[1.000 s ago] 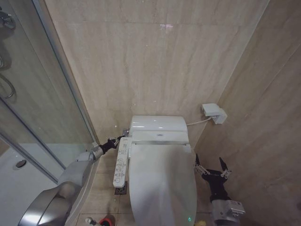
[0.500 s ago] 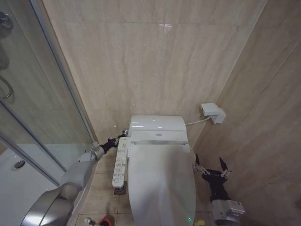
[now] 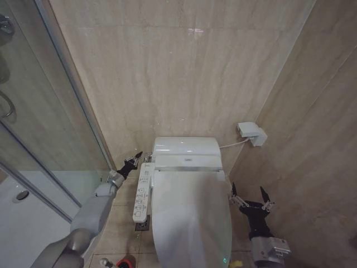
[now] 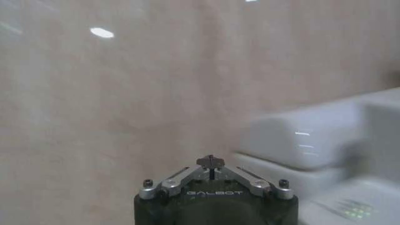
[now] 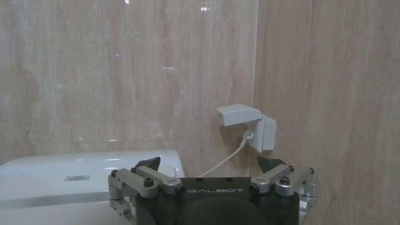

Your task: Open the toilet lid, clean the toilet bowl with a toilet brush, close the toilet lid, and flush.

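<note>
the toilet lid (image 3: pixel 192 215) lies shut over the bowl, centre near. my left gripper (image 3: pixel 136 158), jaws pressed together, hangs by the control panel's (image 3: pixel 142 192) far end. my right gripper (image 3: pixel 250 199), spread, waits right. flushing seems in hand; next calls for drawing back from the flush control.

1. You can't see the toilet bowl; the closed toilet lid (image 3: pixel 192 220) covers it, and the picture's bottom edge cuts the lid's front.
2. The toilet brush's red holder (image 3: pixel 126 262) is clipped by the same edge.
3. Buttons on the side control panel (image 3: pixel 143 192) are too small to read.
</note>
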`<state>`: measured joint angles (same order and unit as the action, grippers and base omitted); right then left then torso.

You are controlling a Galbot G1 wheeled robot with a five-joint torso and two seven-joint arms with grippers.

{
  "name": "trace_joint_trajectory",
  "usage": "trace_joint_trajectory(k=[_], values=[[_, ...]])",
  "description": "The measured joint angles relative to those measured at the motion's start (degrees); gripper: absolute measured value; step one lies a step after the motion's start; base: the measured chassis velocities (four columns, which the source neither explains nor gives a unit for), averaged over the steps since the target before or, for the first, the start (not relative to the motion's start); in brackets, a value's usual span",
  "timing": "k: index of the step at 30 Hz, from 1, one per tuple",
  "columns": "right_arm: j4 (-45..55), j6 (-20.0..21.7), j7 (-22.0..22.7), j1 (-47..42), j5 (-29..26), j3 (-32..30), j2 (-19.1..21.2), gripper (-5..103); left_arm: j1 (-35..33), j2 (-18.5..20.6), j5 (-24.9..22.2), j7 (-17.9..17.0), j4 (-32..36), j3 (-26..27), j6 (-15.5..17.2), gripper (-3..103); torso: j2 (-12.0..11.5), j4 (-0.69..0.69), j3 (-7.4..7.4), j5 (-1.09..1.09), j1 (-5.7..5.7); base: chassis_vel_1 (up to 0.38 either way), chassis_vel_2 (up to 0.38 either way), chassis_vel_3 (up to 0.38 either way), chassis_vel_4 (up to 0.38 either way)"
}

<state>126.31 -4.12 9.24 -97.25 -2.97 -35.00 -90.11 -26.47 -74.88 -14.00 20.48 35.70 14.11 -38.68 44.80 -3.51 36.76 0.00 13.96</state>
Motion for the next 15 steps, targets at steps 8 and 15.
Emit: trace_joint_trajectory(k=[8,15], values=[[0.0,0.0,0.0,0.0,0.0,0.0,0.0,100,-8.1,-1.8,5.0,-31.0,19.6,1.5,11.7,0,0.0,-0.01,0.0,0.0,0.0,0.0,0.0,0.0,0.0],[0.0,0.0,0.0,0.0,0.0,0.0,0.0,100,-16.5,3.1,-2.6,-39.7,39.1,0.0,25.2,0,0.0,0.0,-0.01,0.0,0.0,0.0,0.0,0.0,0.0]])
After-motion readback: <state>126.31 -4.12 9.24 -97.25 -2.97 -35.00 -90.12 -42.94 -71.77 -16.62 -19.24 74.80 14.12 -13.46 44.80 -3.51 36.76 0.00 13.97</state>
